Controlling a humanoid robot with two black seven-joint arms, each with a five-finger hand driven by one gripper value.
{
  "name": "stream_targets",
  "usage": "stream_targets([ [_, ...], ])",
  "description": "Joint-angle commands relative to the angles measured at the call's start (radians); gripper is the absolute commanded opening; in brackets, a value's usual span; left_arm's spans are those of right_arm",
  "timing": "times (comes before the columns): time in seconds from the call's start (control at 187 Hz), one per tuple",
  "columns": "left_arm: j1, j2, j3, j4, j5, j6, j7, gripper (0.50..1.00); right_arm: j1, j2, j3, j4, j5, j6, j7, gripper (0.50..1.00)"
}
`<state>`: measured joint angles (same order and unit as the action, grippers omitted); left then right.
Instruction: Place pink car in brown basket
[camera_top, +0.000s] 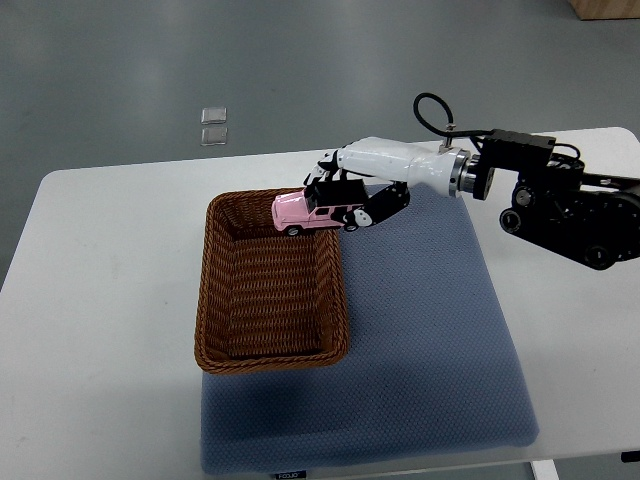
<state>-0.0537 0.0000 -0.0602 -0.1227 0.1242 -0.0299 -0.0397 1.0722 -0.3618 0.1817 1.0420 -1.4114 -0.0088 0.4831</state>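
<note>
Spanning white table (90, 250) (grey floor (120, 60) beyond): blue mat (430, 340), brown basket (215, 300).

A white table (90, 300) with rounded corners carries a blue-grey mat (430, 330) (textured, reaching the near edge). A brown wicker basket (270, 285) sits on the mat's left part, its left side overhanging onto the bare tabletop.

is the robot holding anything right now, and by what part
Yes. The right hand holds the pink car, its fingers closed on the car's roof and rear end, over the far right corner of the brown basket.
</note>
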Motion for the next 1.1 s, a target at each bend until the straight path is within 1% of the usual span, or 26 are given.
stream_targets([
  [0.0,-0.001,0.000,-0.001,0.000,0.000,0.001,0.000,1.000,-0.003,0.083,-0.018,-0.045,-0.001,-0.011,0.000,0.500],
  [0.107,-0.001,0.000,0.000,0.000,0.000,0.001,0.000,1.000,-0.008,0.145,-0.018,-0.089,-0.005,-0.011,0.000,0.500],
  [0.209,0.000,0.000,0.000,0.000,0.000,-0.001,0.001,1.000,-0.011,0.162,-0.021,-0.114,-0.005,-0.011,0.000,0.500],
  [0.219,0.000,0.000,-0.001,0.000,0.000,-0.001,0.001,1.000,-0.011,0.162,-0.021,-0.117,-0.005,-0.011,0.000,0.511],
  [0.225,-0.001,0.000,-0.001,0.000,0.000,0.001,0.000,1.000,-0.011,0.162,-0.021,-0.120,-0.005,-0.011,0.000,0.539],
  [0.23,-0.001,0.000,-0.001,0.000,0.000,0.001,0.000,1.000,-0.011,0.162,-0.021,-0.120,-0.005,-0.011,0.000,0.539],
  [0.235,0.000,0.000,0.000,0.000,0.000,0.001,0.000,1.000,-0.011,0.162,-0.021,-0.123,-0.005,-0.011,0.000,0.566],
  [0.241,0.000,0.000,0.000,0.000,0.000,0.001,0.000,1.000,-0.011,0.162,-0.021,-0.123,-0.005,-0.011,0.000,0.566],
  [0.246,0.000,0.000,-0.001,0.000,0.000,-0.001,0.000,1.000,-0.011,0.162,-0.021,-0.125,-0.005,-0.010,0.000,0.590],
  [0.251,0.000,0.000,-0.001,0.000,0.000,-0.001,0.000,1.000,-0.011,0.162,-0.021,-0.125,-0.005,-0.010,0.000,0.590],
  [0.257,0.000,0.000,0.000,0.000,0.000,-0.001,0.001,1.000,-0.012,0.162,-0.021,-0.126,-0.005,-0.010,0.000,0.619],
  [0.262,0.000,0.000,0.000,0.000,0.000,-0.001,0.001,1.000,-0.012,0.162,-0.021,-0.126,-0.005,-0.010,0.000,0.619],
  [0.267,0.000,0.000,0.000,0.000,0.000,-0.001,0.001,1.000,-0.012,0.161,-0.021,-0.128,-0.005,-0.010,0.000,0.655],
  [0.273,0.000,0.000,0.000,0.000,0.000,-0.001,0.001,1.000,-0.012,0.161,-0.021,-0.128,-0.005,-0.010,0.000,0.656],
  [0.278,-0.001,0.000,0.000,0.000,0.000,0.001,0.000,1.000,-0.012,0.161,-0.021,-0.128,-0.005,-0.010,0.000,0.702],
  [0.283,-0.001,0.000,0.000,0.000,0.000,0.001,0.000,1.000,-0.012,0.161,-0.021,-0.128,-0.005,-0.010,0.000,0.703],
  [0.289,0.000,0.000,-0.001,0.000,0.000,0.001,0.000,1.000,-0.014,0.161,-0.021,-0.128,-0.005,-0.010,0.000,0.753],
  [0.294,0.000,0.000,-0.001,0.000,0.000,0.001,0.000,1.000,-0.014,0.161,-0.021,-0.128,-0.005,-0.010,0.000,0.754],
  [0.299,0.000,0.000,0.000,0.000,0.000,-0.001,0.000,1.000,-0.014,0.161,-0.021,-0.129,-0.005,-0.010,0.000,0.808],
  [0.305,0.000,0.000,0.000,0.000,0.000,-0.001,0.000,1.000,-0.014,0.161,-0.021,-0.129,-0.005,-0.010,0.000,0.809],
  [0.31,0.000,0.000,0.000,0.000,0.000,-0.001,0.001,1.000,-0.014,0.161,-0.021,-0.129,-0.005,-0.010,0.000,0.852],
  [0.332,0.000,0.000,0.000,0.000,0.000,0.001,0.000,1.000,-0.015,0.159,-0.021,-0.129,-0.003,-0.010,0.000,0.883],
  [0.417,0.000,0.000,-0.001,0.000,0.000,-0.001,0.000,1.000,-0.020,0.150,-0.019,-0.128,-0.003,-0.010,0.000,0.899],
  [0.61,0.000,0.000,0.000,0.000,0.000,0.001,0.000,1.000,-0.035,0.127,0.007,-0.129,0.018,-0.014,0.002,0.899],
  [0.754,0.000,0.000,0.000,0.000,0.000,0.001,0.000,1.000,-0.054,0.086,0.053,-0.129,0.163,-0.025,-0.003,0.899],
  [1.096,0.000,0.000,0.000,0.000,0.000,0.001,0.000,1.000,-0.218,-0.023,0.308,-0.146,0.703,-0.027,-0.143,0.897],
])
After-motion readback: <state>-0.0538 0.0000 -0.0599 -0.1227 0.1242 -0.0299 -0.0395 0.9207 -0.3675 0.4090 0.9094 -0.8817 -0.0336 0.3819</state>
